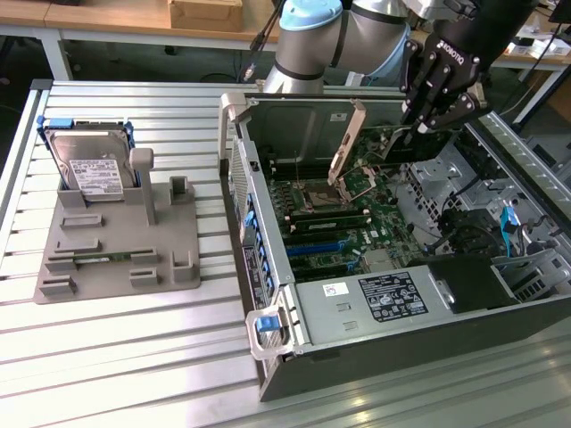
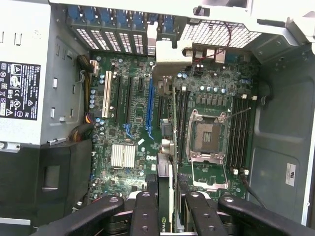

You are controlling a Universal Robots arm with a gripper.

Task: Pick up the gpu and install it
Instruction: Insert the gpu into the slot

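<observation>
My gripper (image 2: 170,191) clamped the gpu (image 2: 173,142) edge-on above the motherboard (image 2: 128,132) inside the open case (image 1: 375,357), close to one raised socket lid (image 1: 348,143). One hard drive (image 1: 89,169) stood outside in the grey holder (image 1: 116,259).

- You have a slatted metal table (image 1: 125,357).
- On it, toward the exterior view's left, sits a grey holder tray (image 1: 111,254).
- Beside that stands an open computer case (image 1: 357,348).

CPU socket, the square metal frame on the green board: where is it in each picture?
Exterior view: the CPU socket lies mid-picture on the motherboard.
Wrist view: the CPU socket lies between rows of black memory slots.
Shared landmark: the labelled power supply, seen in the wrist view too.
</observation>
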